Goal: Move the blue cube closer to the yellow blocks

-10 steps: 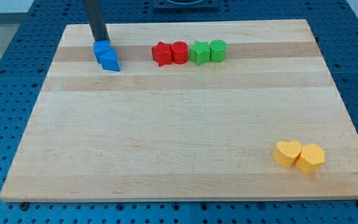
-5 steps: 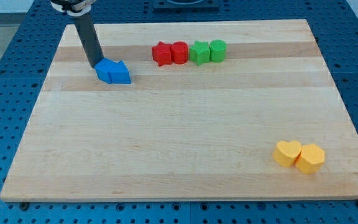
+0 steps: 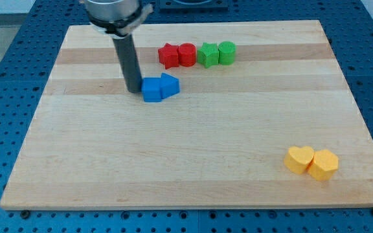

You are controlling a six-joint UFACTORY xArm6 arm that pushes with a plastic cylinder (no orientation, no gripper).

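Note:
The blue cube lies on the wooden board left of centre in the upper half, touching a second blue block on its right. My tip rests against the cube's left side. The two yellow blocks, a heart and a hexagon, sit together near the view's bottom right, far from the cube.
A row of blocks lies near the view's top: a red star-like block, a red cylinder, a green star-like block and a green cylinder. Blue perforated table surrounds the board.
My tip has pushed both blue blocks down and to the right, from the board's upper left toward the centre. The other blocks have not moved.

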